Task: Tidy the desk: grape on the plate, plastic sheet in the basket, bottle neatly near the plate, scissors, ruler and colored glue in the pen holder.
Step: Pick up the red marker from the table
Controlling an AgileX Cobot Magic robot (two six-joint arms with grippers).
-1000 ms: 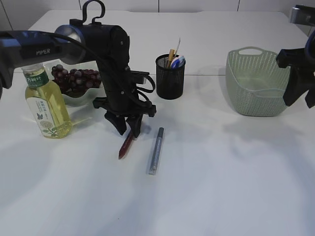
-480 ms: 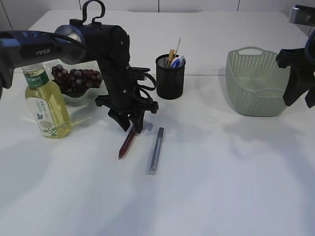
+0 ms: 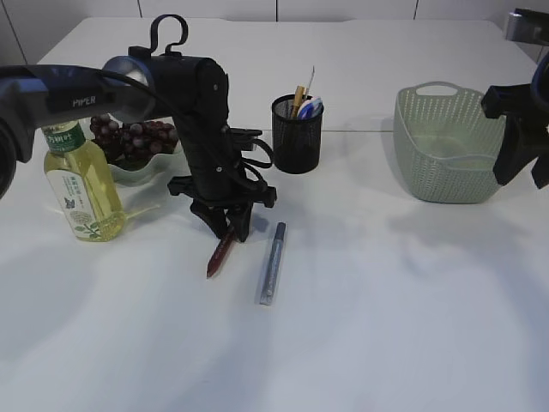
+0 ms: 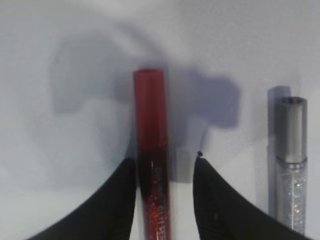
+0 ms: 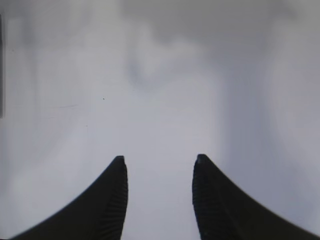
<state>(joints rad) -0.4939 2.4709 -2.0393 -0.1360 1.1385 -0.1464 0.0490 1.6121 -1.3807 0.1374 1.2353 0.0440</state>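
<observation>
A red glitter glue pen (image 3: 219,254) lies on the white table, with a silver glitter glue pen (image 3: 272,263) to its right. My left gripper (image 3: 225,230) points down over the red pen's upper end. In the left wrist view the open gripper (image 4: 165,160) straddles the red pen (image 4: 150,150). The left finger touches it and a gap remains at the right finger. The silver pen (image 4: 291,165) lies to the right. My right gripper (image 5: 159,159) is open and empty, held high at the right edge (image 3: 517,159).
A black mesh pen holder (image 3: 297,137) with several items in it stands behind the pens. Grapes (image 3: 129,136) lie on a plate (image 3: 129,174) at the back left, next to a yellow bottle (image 3: 79,184). A green basket (image 3: 446,163) stands at the right.
My left gripper has come down lower over the red glue pen and its fingers have narrowed around it. The right arm has not moved.
</observation>
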